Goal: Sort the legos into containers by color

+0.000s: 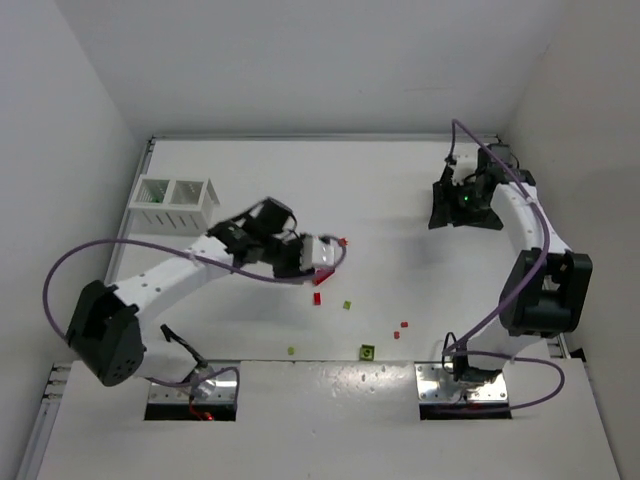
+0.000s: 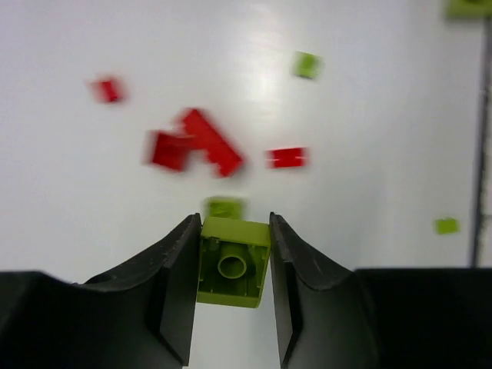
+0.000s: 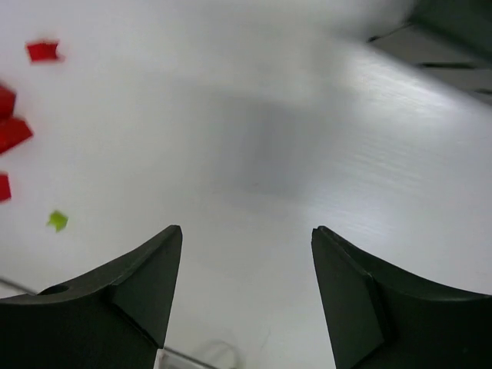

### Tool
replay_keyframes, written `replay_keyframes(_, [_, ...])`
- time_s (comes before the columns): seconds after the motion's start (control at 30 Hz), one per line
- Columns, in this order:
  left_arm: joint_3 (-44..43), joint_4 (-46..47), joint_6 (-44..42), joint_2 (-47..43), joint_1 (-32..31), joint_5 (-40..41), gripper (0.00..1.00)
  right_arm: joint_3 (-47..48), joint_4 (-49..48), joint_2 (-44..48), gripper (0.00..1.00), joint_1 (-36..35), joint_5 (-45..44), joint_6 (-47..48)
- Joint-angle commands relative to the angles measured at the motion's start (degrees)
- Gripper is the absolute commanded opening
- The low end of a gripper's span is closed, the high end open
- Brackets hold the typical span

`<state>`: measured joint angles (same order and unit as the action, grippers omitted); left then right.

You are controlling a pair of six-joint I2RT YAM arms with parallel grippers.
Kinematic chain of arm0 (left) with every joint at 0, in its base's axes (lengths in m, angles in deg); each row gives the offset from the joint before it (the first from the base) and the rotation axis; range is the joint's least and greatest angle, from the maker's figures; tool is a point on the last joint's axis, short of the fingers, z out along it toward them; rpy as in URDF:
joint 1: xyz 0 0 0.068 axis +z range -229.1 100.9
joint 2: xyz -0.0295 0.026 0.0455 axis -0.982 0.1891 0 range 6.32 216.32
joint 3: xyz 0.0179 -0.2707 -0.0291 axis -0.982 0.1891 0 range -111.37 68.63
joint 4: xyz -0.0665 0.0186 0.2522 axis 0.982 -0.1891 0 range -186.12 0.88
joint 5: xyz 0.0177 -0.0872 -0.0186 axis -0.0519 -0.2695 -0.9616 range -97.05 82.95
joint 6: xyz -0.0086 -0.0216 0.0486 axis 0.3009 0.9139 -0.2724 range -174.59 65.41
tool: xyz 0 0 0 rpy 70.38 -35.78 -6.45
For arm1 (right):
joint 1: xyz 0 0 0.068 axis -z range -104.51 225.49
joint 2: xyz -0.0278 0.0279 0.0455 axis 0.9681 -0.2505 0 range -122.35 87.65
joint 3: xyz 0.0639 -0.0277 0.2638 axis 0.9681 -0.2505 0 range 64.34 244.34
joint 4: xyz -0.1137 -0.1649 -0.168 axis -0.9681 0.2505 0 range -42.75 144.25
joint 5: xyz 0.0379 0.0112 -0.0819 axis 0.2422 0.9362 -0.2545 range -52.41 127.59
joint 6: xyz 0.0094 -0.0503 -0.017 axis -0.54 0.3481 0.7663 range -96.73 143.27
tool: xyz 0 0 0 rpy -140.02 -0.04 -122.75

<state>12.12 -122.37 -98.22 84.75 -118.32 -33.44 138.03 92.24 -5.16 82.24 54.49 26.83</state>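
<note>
Yellow-green brick (image 2: 233, 261) is pinched between the left gripper (image 2: 234, 221) fingers, both pads touching it, over the table (image 2: 369, 138) centre-left. Other legos lie loose beyond it: red cluster (image 2: 196, 146), small yellow-green bit (image 2: 306, 64). White container (image 1: 175, 203) sits far left, well apart. Right gripper (image 3: 246, 231) jaws are wide with nothing between them. The dark blurred shape at the frame corner is probably the black container (image 3: 453, 31).

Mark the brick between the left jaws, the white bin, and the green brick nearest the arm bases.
yellow-green brick (image 2: 233, 265), left wrist view, centre of its visible face.
white bin (image 1: 172, 217), top view, its near slatted wall.
green brick (image 1: 367, 351), top view, its middle.
</note>
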Motion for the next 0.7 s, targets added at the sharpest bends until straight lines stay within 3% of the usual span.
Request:
replay_keyframes(0.0, [-8.2, 0.0, 6.8, -4.9, 9.6, -1.9, 0.22, -4.5, 0.8, 2.6, 0.69, -4.6, 6.9, 6.1])
replay_keyframes(0.2, [-11.0, 8.7, 18.7, -3.0, 29.0, 2.5, 0.22, -10.2, -1.8, 4.8, 0.69, -13.2, 2.3, 7.6])
replay_keyframes(0.3, [-11.0, 13.7, 22.7, -0.3, 35.7, 5.2, 0.22, -11.5, -1.8, 4.8, 0.69, -17.0, 1.1, 7.6])
replay_keyframes(0.5, [-17.7, 16.5, 28.2, 10.1, 46.6, 7.5, 0.22, -19.3, -3.8, 4.8, 0.69, -25.5, -1.7, 10.6])
replay_keyframes(0.67, [-23.4, 17.2, 28.5, 16.5, 49.2, 7.4, 0.23, -23.7, -6.8, 5.5, 0.7, -31.6, -5.4, 11.1])
